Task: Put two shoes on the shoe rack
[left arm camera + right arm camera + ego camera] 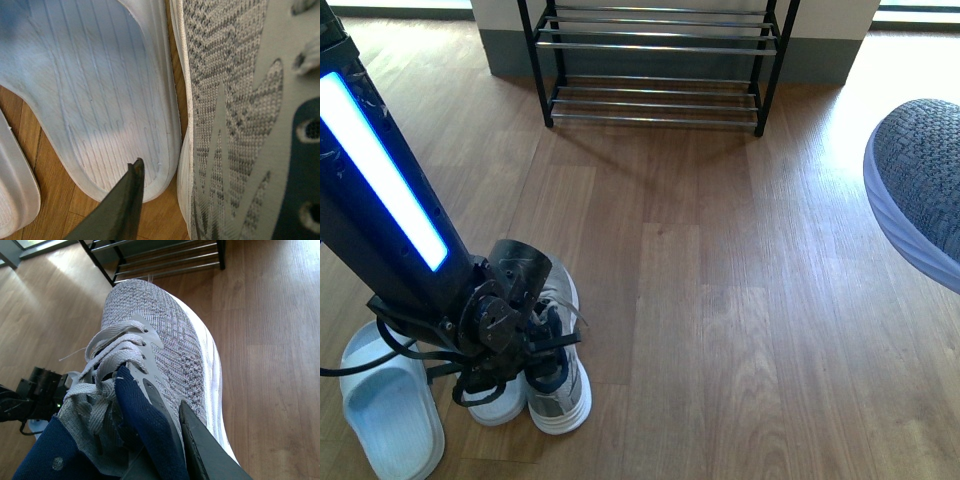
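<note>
Above floor (pixel 740 300), R hand (pixel 172 450) clamps sneaker (pixel 165 335) by collar (L hand (pixel 515 345): grip unclear).

My front cam: high, tilted down over floor (pixel 720 300), shoe rack (pixel 655 60) far ahead. Left wrist cam: very close on slide sandal (pixel 90 90), grounded sneaker (pixel 225 100). Right wrist cam: tight on lifted sneaker (pixel 165 345), facing shoe rack; front shares both.
</note>
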Available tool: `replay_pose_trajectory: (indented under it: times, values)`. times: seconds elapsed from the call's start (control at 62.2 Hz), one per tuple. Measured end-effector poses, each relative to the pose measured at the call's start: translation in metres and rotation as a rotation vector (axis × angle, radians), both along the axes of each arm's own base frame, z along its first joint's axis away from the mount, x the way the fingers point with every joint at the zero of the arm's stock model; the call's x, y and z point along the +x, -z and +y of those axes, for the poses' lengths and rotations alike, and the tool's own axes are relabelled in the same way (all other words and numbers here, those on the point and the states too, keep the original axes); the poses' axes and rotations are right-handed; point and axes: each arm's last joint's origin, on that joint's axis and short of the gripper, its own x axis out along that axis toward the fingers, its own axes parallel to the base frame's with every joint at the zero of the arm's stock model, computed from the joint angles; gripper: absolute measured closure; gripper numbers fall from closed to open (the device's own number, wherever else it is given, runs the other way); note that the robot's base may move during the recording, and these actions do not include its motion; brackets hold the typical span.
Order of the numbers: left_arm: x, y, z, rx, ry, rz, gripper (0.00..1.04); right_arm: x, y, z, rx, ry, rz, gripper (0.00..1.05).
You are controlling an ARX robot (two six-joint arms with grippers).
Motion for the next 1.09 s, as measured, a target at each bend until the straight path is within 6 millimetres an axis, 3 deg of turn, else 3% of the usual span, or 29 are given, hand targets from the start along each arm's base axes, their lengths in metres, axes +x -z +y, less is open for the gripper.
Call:
replay_pose_trajectory:
  times: [0.177, 0.354, 0.434, 0.595, 0.707, 0.804, 1.093]
  values:
    - [0.002, 0.0, 0.0, 0.007, -0.002, -0.014, 1.03, 0.0, 0.0, 0.0, 0.0, 0.0, 0.0, 1.03]
    - [-0.004, -0.005, 0.003, 0.035, -0.005, -0.029, 1.03, 0.0, 0.0, 0.0, 0.0, 0.0, 0.0, 1.03]
    - [-0.009, -0.022, 0.008, 0.078, 0.008, -0.066, 1.03, 0.0, 0.0, 0.0, 0.0, 0.0, 0.0, 1.03]
    - [-0.013, -0.079, 0.014, 0.156, 0.031, -0.211, 1.03, 0.0, 0.0, 0.0, 0.0, 0.0, 0.0, 1.03]
    - [-0.022, -0.136, 0.02, 0.184, 0.021, -0.342, 1.03, 0.0, 0.0, 0.0, 0.0, 0.0, 0.0, 1.03]
    - [-0.044, -0.191, 0.028, 0.219, 0.002, -0.443, 1.03, 0.0, 0.0, 0.0, 0.0, 0.0, 0.0, 1.03]
    - [-0.113, -0.295, 0.042, 0.283, -0.016, -0.629, 1.03, 0.0, 0.0, 0.0, 0.0, 0.0, 0.0, 1.03]
